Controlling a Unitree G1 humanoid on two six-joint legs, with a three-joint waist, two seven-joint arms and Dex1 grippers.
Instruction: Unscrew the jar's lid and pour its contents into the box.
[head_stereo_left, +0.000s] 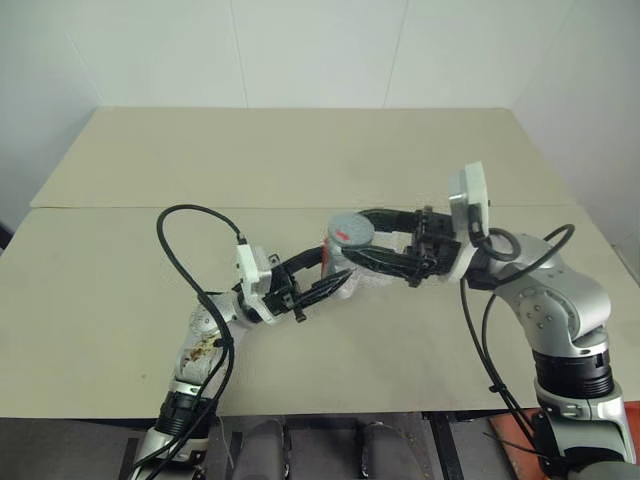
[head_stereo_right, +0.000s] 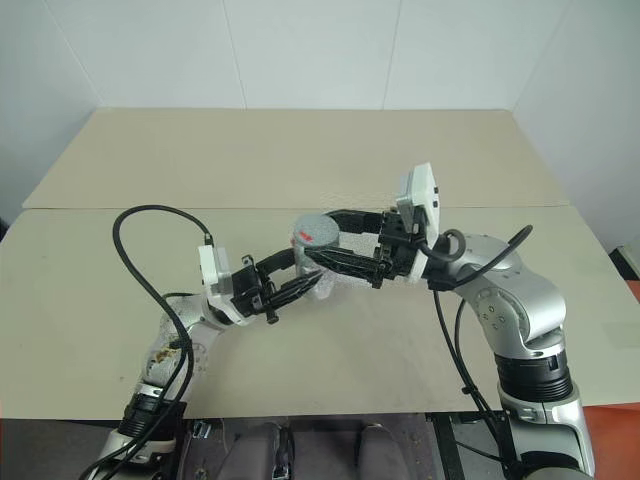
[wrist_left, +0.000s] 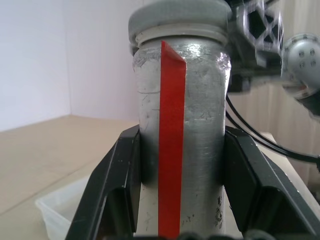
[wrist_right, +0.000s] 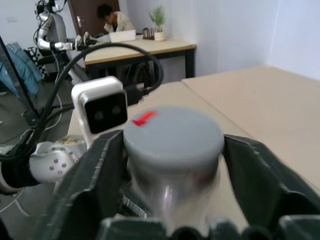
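A pale beige bench (head_stereo_left: 150, 330) stood against plain white walls. Above its middle, the left tool (wrist_left: 182, 165) clenched the body of the jar (wrist_left: 200, 130), one black finger pressed to each side, and held it upright and clear of the surface, apparently so that the cap could be turned from above. The grey lid (wrist_right: 172, 137), red mark upward, still sat on the jar's neck. The right tool (wrist_right: 172, 155) reached in from the opposite side at lid height; its fingers stood spread on either side of the lid with a gap showing, so it seemed released rather than gripping, probably between twists. The clear box (wrist_left: 62, 210) rested on the bench just below and beside the jar, ready for the pour. The contents could not be made out through the jar's wall.
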